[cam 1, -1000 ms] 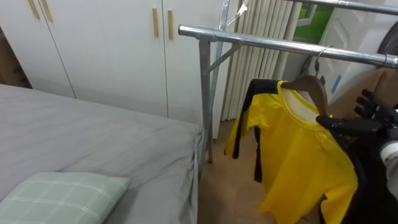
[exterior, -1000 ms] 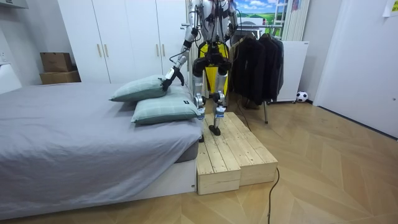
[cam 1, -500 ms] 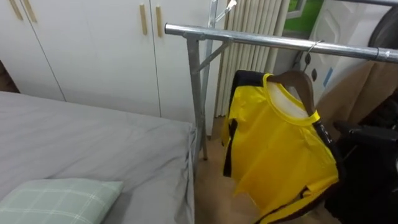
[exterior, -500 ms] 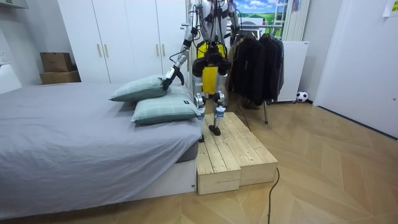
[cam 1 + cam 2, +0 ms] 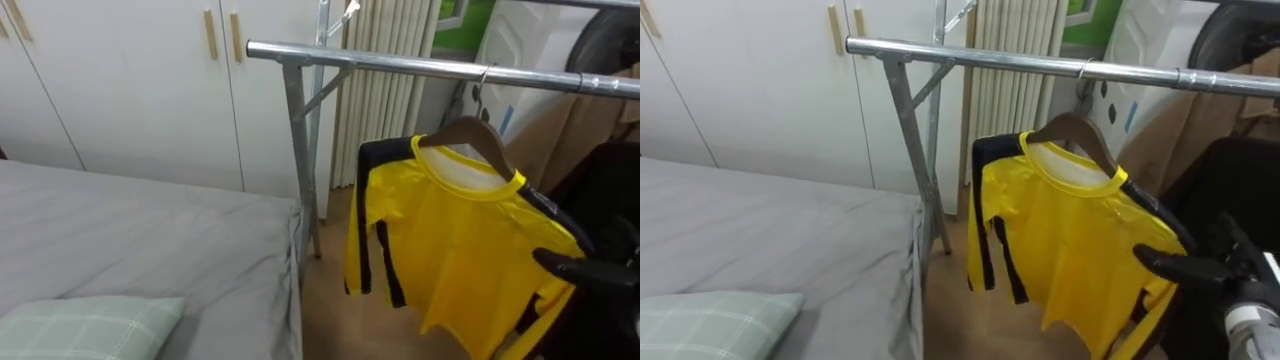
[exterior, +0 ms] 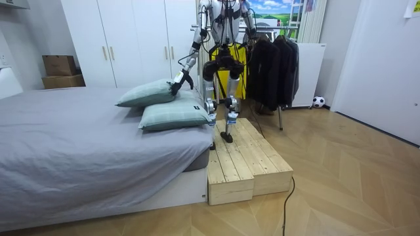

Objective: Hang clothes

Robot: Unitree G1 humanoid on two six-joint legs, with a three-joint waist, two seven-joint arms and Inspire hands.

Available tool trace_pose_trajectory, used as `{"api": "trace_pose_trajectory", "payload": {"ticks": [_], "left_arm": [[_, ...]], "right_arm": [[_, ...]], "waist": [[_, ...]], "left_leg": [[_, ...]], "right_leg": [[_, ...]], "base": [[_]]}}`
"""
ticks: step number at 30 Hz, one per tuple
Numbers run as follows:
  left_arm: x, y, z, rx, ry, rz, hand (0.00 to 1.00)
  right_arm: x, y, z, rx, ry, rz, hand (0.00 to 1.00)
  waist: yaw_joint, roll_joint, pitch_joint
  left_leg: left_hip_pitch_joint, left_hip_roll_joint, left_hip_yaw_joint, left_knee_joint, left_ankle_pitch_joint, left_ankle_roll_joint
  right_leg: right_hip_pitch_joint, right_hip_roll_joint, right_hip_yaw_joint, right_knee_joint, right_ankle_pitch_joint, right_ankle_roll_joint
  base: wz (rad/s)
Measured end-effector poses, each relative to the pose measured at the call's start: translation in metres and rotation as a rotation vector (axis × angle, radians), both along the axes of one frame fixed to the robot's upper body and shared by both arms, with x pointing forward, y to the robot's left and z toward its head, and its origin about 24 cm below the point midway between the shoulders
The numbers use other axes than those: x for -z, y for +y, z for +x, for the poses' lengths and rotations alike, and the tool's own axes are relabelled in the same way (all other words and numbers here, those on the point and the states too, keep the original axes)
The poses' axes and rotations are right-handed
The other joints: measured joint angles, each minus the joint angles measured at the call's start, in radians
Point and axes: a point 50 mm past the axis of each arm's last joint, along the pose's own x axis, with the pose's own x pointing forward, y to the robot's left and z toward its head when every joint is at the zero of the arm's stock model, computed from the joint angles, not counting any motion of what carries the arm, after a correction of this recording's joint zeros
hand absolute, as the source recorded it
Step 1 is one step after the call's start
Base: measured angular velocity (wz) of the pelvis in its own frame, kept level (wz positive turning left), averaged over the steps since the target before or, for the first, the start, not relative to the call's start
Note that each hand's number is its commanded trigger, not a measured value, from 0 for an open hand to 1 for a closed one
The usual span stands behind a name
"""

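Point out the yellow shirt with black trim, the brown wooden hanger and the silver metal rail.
Yellow shirt with black trim (image 5: pixel 465 240): left eye view, its chest.
Brown wooden hanger (image 5: pixel 468 128): left eye view, its top curve.
Silver metal rail (image 5: pixel 400 65): left eye view, bare tube left of the hook.
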Motion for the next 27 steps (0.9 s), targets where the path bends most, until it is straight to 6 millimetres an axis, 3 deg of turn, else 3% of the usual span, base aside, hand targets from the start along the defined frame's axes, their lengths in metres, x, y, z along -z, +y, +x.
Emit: {"api": "trace_pose_trajectory", "payload": {"ticks": [4, 7, 12, 18, 27], "left_arm": [[0.001, -0.003, -0.002, -0.052, -0.013, 0.008, 0.0], [0.001, -0.003, -0.003, -0.062, -0.015, 0.008, 0.0], [0.004, -0.009, -0.006, -0.114, -0.021, -0.009, 0.0], [0.006, -0.014, -0.006, -0.119, -0.026, -0.024, 0.0], [0.008, -0.018, -0.003, -0.156, -0.077, -0.043, 0.0]], "right_arm": [[0.023, 0.003, -0.028, -0.011, 0.09, 0.012, 0.0], [0.04, 0.009, -0.049, -0.007, 0.149, 0.048, 0.0], [0.074, 0.028, -0.088, 0.008, 0.266, 0.137, 0.0], [0.099, 0.044, -0.121, 0.021, 0.363, 0.181, 0.0], [0.127, 0.066, -0.168, -0.07, 0.554, 0.238, 0.0]], "waist": [[-0.011, 0.002, 0.0019], [-0.02, 0.005, 0.004], [-0.029, 0.019, 0.0069], [-0.031, 0.044, 0.0103], [-0.033, 0.052, 0.0078]], "left_leg": [[0.002, 0.002, 0.013, 0.0, 0.0, 0.0], [-0.003, 0.003, 0.02, 0.0, 0.0, 0.0], [-0.002, 0.003, 0.039, 0.0, 0.0, 0.0], [-0.007, 0.012, 0.061, -0.008, -0.013, 0.002], [-0.018, 0.017, 0.062, -0.006, -0.016, -0.002]], "right_leg": [[-0.002, 0.003, 0.011, 0.002, 0.001, 0.0], [-0.008, 0.005, 0.017, 0.002, -0.004, 0.01], [-0.012, 0.008, 0.035, 0.002, 0.001, 0.014], [-0.026, 0.017, 0.042, 0.002, 0.015, 0.011], [-0.035, 0.025, 0.048, 0.001, 0.02, 0.001]], "base": [[-0.1], [-0.04], [-0.1], [-0.09], [0.0]]}}
